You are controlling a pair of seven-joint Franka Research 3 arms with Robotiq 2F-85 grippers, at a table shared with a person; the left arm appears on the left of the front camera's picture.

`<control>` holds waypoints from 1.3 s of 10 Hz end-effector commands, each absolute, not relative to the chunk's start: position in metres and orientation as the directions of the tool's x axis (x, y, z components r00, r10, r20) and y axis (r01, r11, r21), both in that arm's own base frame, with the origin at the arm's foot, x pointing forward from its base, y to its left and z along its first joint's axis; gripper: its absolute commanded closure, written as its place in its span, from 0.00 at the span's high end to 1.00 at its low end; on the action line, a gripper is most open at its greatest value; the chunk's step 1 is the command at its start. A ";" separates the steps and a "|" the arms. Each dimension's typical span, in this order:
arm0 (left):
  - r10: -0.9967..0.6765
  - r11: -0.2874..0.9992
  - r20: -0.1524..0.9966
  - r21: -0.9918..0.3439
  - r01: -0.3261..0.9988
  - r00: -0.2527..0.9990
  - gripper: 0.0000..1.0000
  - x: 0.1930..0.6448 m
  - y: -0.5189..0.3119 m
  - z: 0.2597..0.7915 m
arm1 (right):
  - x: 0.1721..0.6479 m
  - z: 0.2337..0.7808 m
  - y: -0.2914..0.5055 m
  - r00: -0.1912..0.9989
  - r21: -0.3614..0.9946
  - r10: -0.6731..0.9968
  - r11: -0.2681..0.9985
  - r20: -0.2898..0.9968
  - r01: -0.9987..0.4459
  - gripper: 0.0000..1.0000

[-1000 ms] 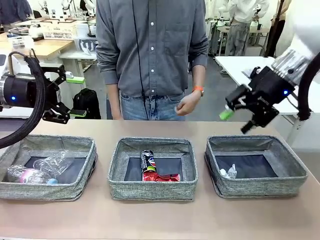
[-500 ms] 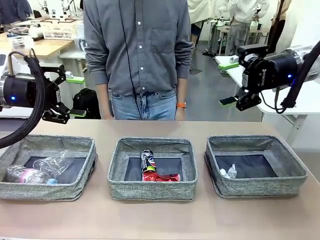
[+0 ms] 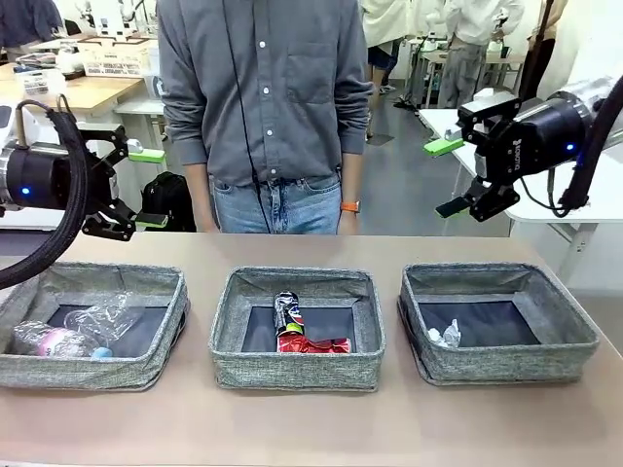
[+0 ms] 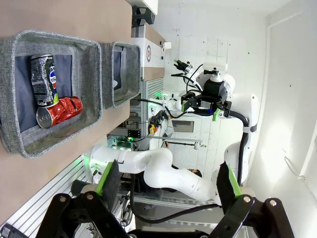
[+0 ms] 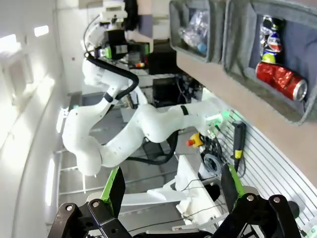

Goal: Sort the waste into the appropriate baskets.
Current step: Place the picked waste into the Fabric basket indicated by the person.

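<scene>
Nearest, on the tan desk (image 3: 311, 428), three grey woven baskets stand in a row, side by side and apart from one another. Inside the left basket (image 3: 39, 365) lie two clear plastic bottles (image 3: 102, 319), crumpled and touching, one of them with a pink label. Inside the middle basket (image 3: 297, 370) a dark printed can (image 3: 287, 312) lies with its end toward the near wall, and a red drink can (image 3: 313, 344), dented, lies across in front of it, touching it. Inside the right basket (image 3: 565, 355) a small crumpled piece of white waste sits on the dark bottom near the left wall.

Farther back and higher, both arms hang in the air above the desk, clear of the baskets. At far left, the left tool (image 3: 146, 188) points toward the middle of the scene, its two green-padded fingers spread wide with nothing between them. At far right, the right tool (image 3: 446, 177) also points toward the middle, its fingers spread just as wide and likewise holding nothing. Each wrist camera looks past its own open fingers at the opposite arm, with the baskets turned sideways along the picture edge.

Beyond the far edge of the desk stands a person (image 3: 263, 107) in a grey button shirt and blue jeans, arms hanging at the sides, an orange band on one wrist.
</scene>
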State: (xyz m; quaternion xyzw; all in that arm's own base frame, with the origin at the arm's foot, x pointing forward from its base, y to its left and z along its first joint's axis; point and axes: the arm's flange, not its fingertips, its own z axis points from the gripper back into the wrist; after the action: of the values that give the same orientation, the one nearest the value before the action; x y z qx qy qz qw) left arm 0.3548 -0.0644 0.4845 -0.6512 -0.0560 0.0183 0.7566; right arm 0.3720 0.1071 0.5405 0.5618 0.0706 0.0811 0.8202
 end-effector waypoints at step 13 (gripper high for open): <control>0.113 0.139 0.058 -0.989 0.042 0.992 1.00 0.354 -0.066 0.487 | 0.374 0.542 0.107 0.979 0.929 0.204 0.364 -0.013 -0.063 1.00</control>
State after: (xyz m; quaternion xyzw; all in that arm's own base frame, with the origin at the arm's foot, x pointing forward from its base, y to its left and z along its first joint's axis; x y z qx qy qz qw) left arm 0.3548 -0.0644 0.4845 -0.6512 -0.0560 0.0183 0.7566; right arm 0.3724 0.1058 0.5405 0.5618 0.0696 0.0795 0.8205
